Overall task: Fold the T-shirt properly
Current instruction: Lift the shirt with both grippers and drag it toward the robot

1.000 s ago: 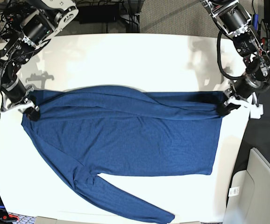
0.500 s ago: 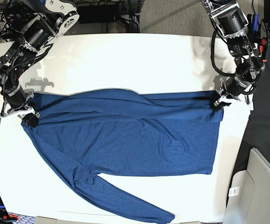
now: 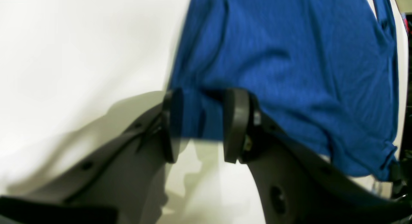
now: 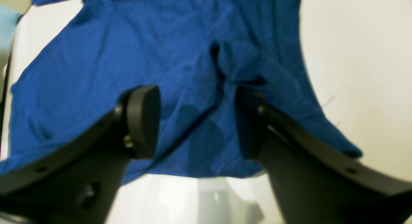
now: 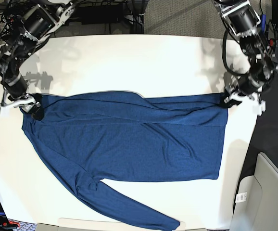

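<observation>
- Nearest the camera in the base view, one long sleeve of the T-shirt [image 5: 129, 144] runs down to the table's [image 5: 129, 62] near edge, right of centre.
- At the near right, off the table, a small white tag [image 5: 241, 197] with dark print lies beside a pale bin [image 5: 269, 192]; the print is too small to read. No writing shows on the shirt.
- The dark blue shirt lies flat across the middle of the white table, its far part folded over into a band running left to right.
- At the shirt's far left corner sits the right gripper [image 5: 31, 107]. Its wrist view shows the two black fingers [image 4: 143, 121] standing well apart over wrinkled blue fabric, the cloth lying loose between and beneath them, not pinched.
- At the shirt's far right corner sits the left gripper [image 5: 230, 100]. Its blurred wrist view shows the fingers [image 3: 236, 124] parted, with a flap of the shirt's edge between them; whether either pad touches the cloth I cannot tell.
- Farthest off, cables and dark equipment crowd behind the table.
</observation>
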`<action>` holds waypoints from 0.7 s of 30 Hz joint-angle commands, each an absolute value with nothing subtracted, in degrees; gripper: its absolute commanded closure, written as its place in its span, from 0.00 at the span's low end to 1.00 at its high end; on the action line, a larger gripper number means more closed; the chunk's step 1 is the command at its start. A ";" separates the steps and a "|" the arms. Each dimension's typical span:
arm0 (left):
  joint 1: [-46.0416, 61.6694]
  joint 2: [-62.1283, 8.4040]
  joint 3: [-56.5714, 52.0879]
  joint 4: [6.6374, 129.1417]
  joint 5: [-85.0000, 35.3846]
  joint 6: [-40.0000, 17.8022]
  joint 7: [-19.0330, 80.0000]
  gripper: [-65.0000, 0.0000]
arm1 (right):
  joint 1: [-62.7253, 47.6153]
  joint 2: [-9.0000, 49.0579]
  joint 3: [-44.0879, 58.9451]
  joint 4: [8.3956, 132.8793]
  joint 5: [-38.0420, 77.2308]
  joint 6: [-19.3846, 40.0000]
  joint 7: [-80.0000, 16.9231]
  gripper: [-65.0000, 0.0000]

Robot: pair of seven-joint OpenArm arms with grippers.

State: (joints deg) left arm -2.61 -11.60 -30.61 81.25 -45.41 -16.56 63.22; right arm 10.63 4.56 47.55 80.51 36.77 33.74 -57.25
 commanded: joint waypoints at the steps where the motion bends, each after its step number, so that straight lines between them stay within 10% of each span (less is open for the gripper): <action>1: -2.68 -13.05 -31.87 83.65 -46.11 -16.75 63.96 0.68 | 11.03 6.11 47.52 81.71 39.34 34.24 -55.78 0.38; 21: -3.47 -8.22 -38.20 80.31 -46.02 -16.75 70.64 0.67 | 4.53 8.75 47.87 84.53 46.90 34.24 -55.87 0.38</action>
State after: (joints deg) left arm -2.79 -7.64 -38.11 79.94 -46.59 -16.60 70.28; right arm 3.70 7.92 47.70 83.50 45.39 33.67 -57.10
